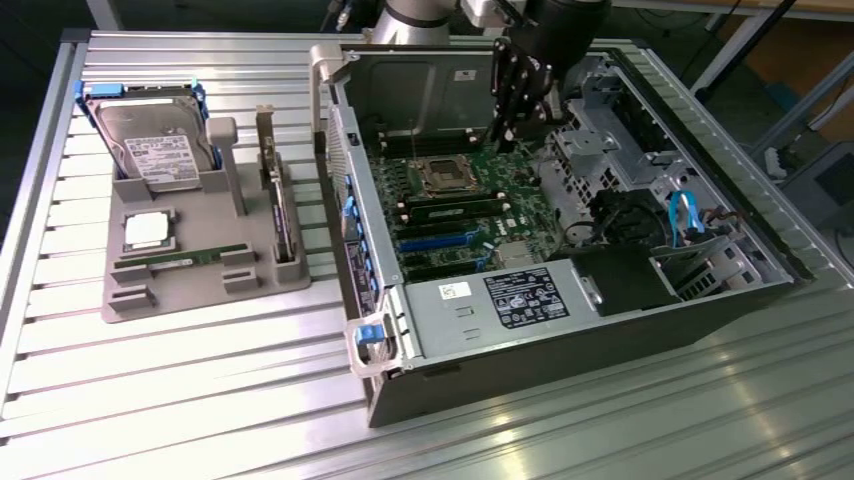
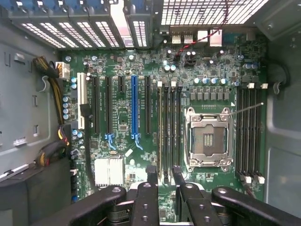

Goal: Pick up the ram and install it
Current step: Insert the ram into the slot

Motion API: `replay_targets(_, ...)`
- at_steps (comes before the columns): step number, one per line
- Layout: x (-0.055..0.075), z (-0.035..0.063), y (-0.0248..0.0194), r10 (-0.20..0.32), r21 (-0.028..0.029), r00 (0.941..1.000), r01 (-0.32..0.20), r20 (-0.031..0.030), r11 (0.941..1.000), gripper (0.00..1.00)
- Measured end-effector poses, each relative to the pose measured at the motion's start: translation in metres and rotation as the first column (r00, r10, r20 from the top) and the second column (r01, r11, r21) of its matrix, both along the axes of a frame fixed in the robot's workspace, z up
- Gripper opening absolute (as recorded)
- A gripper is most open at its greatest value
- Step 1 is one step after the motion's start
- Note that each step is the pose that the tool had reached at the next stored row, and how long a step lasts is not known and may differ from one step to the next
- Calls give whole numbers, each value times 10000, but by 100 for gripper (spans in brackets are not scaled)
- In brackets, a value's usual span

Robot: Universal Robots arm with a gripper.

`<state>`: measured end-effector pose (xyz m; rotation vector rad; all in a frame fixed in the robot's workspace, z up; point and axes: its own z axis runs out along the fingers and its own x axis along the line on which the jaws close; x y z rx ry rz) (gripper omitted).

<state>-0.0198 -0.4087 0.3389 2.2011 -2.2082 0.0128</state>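
The ram (image 1: pixel 180 259), a thin green stick, lies flat in the grey holder tray (image 1: pixel 200 297) at the exterior view's left, far from the gripper. My gripper (image 1: pixel 514 130) hangs over the open computer case, above the green motherboard (image 1: pixel 461 195). In the wrist view the gripper (image 2: pixel 164 175) is open. Its two black fingertips (image 2: pixel 151 174) stand apart with nothing between them, straddling the long memory slots (image 2: pixel 168 122) beside the empty processor socket (image 2: pixel 208 139).
The tray also holds a hard drive (image 1: pixel 154 145), a square silver processor (image 1: pixel 147 230) and an upright expansion card (image 1: pixel 276 200). The case walls (image 1: pixel 360 250), drive cage (image 1: pixel 601 150) and power supply (image 1: pixel 534 295) surround the motherboard. More memory slots (image 2: pixel 249 132) lie beyond the socket.
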Motion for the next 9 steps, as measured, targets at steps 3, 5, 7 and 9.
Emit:
replay_targets(3,0,62,0,0,0,10000,0,0,10000,25)
replay_targets(5,0,96,0,0,0,10000,0,0,10000,25)
replay_targets(7,0,115,0,1,1,10000,-1,0,10000,25)
replay_targets(9,0,116,0,0,2,10000,0,1,10000,25)
